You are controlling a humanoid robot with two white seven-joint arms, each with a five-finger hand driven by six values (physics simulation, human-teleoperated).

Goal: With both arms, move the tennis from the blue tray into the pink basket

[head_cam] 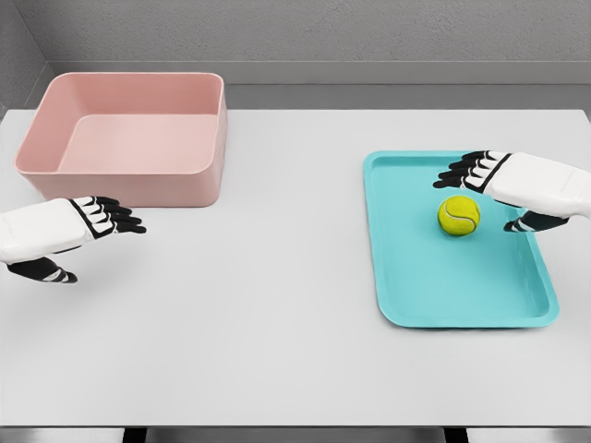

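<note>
Table: white tabletop (pixel 277 351) filled the foreground, its near edge closest to the camera, with nothing on that front strip.
Left hand: white-and-black left hand (pixel 78 231) hovered over the table just in front of the pink basket (pixel 129 138), fingers extended and loosely spread, holding nothing.
Right hand: right hand (pixel 517 185) reached in over the blue tray (pixel 443 295), fingers extended and thumb apart, holding nothing.
Ball position: tennis ball (pixel 459 216) sat on the tray floor in its far half, just beside the right hand's fingers and apparently not touching them.
Ball appearance: bright yellow-green, round, with a pale curved seam.
Basket: empty, at the far left, well apart from the tray.
Risk, rolling: the ball would likely roll away if a fingertip nudged it before the fingers closed.
Risk, transfer: the wide gap to the basket probably called for a handover, where a loose grip could drop the ball onto the table.
</note>
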